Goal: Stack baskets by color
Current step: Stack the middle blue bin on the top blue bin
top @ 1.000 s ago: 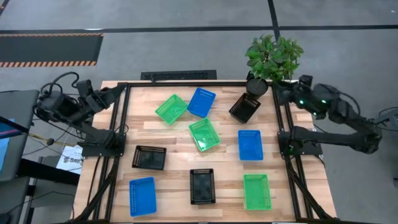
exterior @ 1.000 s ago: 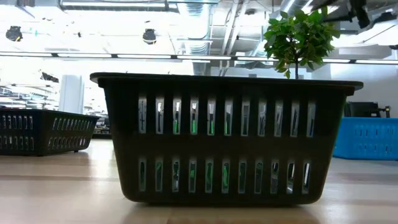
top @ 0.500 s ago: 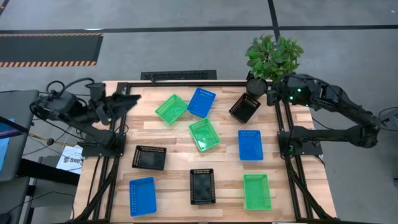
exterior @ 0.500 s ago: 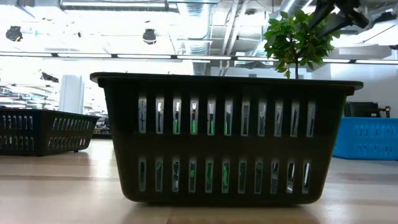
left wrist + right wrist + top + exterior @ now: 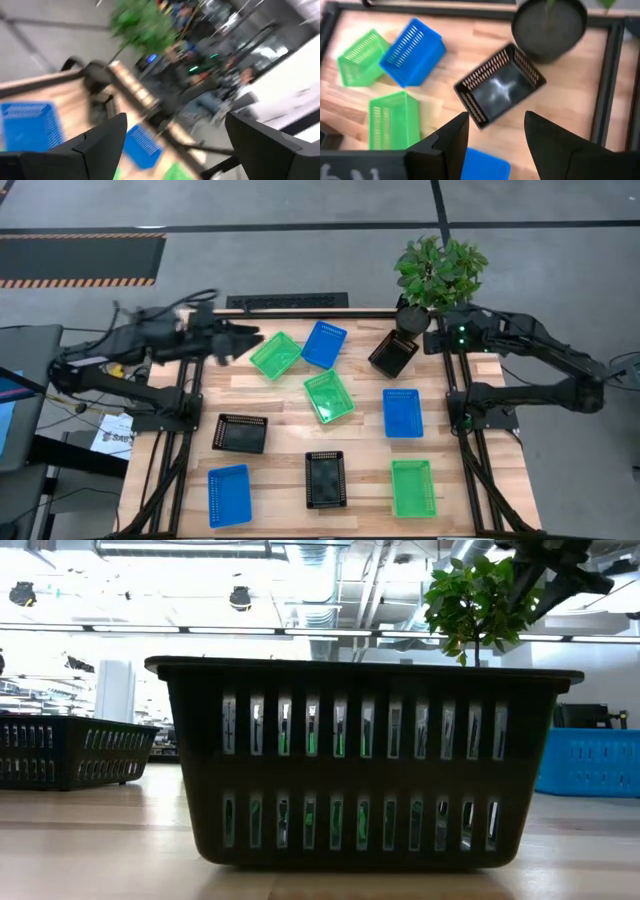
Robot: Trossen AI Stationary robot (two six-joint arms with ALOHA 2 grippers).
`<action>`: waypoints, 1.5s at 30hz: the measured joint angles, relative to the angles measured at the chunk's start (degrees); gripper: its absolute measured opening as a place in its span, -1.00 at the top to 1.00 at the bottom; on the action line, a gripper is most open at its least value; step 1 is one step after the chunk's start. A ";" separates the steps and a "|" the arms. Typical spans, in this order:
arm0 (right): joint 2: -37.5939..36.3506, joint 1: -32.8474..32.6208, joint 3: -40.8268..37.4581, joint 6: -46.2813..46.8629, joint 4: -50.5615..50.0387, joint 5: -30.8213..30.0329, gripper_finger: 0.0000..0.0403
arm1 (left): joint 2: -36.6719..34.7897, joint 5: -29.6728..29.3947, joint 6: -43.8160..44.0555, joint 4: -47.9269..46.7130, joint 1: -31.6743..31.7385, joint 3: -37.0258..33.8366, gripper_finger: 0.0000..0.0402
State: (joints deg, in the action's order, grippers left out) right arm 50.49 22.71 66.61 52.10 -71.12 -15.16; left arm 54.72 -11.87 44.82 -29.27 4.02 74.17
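Observation:
Three green, three blue and three black baskets lie scattered singly on the wooden table (image 5: 280,470), each resting on its bottom. My left gripper (image 5: 248,340) hangs open in the air beside the far green basket (image 5: 275,354), on that basket's left; in the left wrist view my left gripper (image 5: 175,140) has nothing between its fingers. My right gripper (image 5: 432,337) is open and tipped downward, just right of the far black basket (image 5: 393,353). The right wrist view shows that black basket (image 5: 500,90) beyond my right gripper (image 5: 495,135). A blue basket (image 5: 324,344) stands close beside the green one.
A potted plant (image 5: 440,270) in a black pot (image 5: 413,317) stands at the far right corner, close to my right gripper. Black frame rails (image 5: 195,380) run along both table sides. In the low view a black basket (image 5: 365,760) fills the foreground.
My left gripper has swung from beyond the table's left edge toward the right, out over the table to the far green basket, turning as it went. My right gripper has moved a little toward the far black basket and tipped downward. No basket has moved.

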 joint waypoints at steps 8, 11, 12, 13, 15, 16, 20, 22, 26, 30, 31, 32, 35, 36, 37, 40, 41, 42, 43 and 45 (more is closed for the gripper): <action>7.07 -4.89 -2.21 6.44 -3.29 0.33 -0.06 | 9.46 16.50 -1.76 -6.90 15.64 0.00 -0.62; 10.54 -6.87 -3.73 6.60 -3.71 1.81 -0.06 | 11.89 23.32 -4.40 -8.09 19.77 0.00 -0.62; 11.70 -7.41 -4.42 6.63 -3.62 2.87 -0.06 | 12.41 24.79 -5.85 -8.22 20.95 0.00 -0.62; 12.82 -7.88 -5.09 6.92 -3.55 3.89 -0.06 | 12.82 25.45 -7.50 -8.28 22.03 0.00 -0.62; 15.07 -8.75 -6.27 8.09 -3.61 5.74 -0.06 | 13.25 25.50 -10.23 -8.93 24.16 0.00 -0.62; 16.29 -9.32 -6.67 8.52 -3.64 6.29 -0.06 | 13.49 25.35 -11.30 -8.83 25.40 0.00 -0.62; 19.95 -11.97 -7.86 11.48 -3.56 8.36 -0.06 | 13.56 28.76 -15.01 -9.09 30.74 0.00 -0.62; 21.28 -13.25 -8.28 13.17 -3.62 10.07 -0.06 | 13.55 32.61 -15.79 -8.97 33.24 -0.08 -0.62; 22.01 -15.49 -9.22 16.07 -3.63 12.22 -0.06 | 13.55 39.75 -17.67 -8.48 37.26 -1.34 -0.62; 21.88 -18.06 -10.02 21.35 -3.58 12.35 -0.06 | 13.55 42.58 -18.87 -8.24 40.06 -2.88 -0.62; 21.78 -18.67 -10.11 22.26 -3.67 12.43 -0.06 | 13.55 42.78 -18.91 -7.57 40.44 -3.43 -0.62; 21.81 -19.22 -10.17 23.03 -3.72 12.49 -0.06 | 13.53 43.06 -18.85 -6.47 40.79 -4.25 -0.62; 21.97 -20.31 -10.21 24.68 -3.29 12.51 -0.06 | 13.55 44.46 -18.31 -3.04 41.39 -7.09 -0.62; 21.98 -20.62 -10.21 25.29 -3.23 12.51 -0.06 | 13.55 44.97 -18.27 -2.07 41.50 -8.06 -0.62; 21.98 -21.01 -10.21 26.07 -3.27 12.51 -0.06 | 13.55 45.13 -18.27 -1.13 41.49 -9.08 -0.62; 21.98 -22.35 -10.21 28.24 -4.62 12.52 -0.06 | 13.55 45.15 -17.71 0.59 41.48 -11.80 -0.62; 21.98 -22.68 -10.21 28.76 -5.46 12.72 -0.06 | 13.55 45.17 -17.59 1.30 41.48 -12.49 -0.62; 21.98 -22.99 -10.21 29.00 -6.10 12.92 -0.06 | 13.55 45.33 -17.55 2.40 41.48 -13.15 -0.62; 21.98 -23.32 -10.21 29.22 -6.47 12.97 -0.06 | 13.55 45.63 -16.80 3.50 41.48 -13.89 -0.62; 21.98 -24.11 -10.56 30.51 -5.96 13.03 -0.06 | 13.55 46.09 -13.67 6.07 41.48 -15.27 -0.62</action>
State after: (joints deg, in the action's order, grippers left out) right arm 72.47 -1.41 56.05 82.61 -77.08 -2.14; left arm 68.27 34.21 31.14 -23.20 45.50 58.90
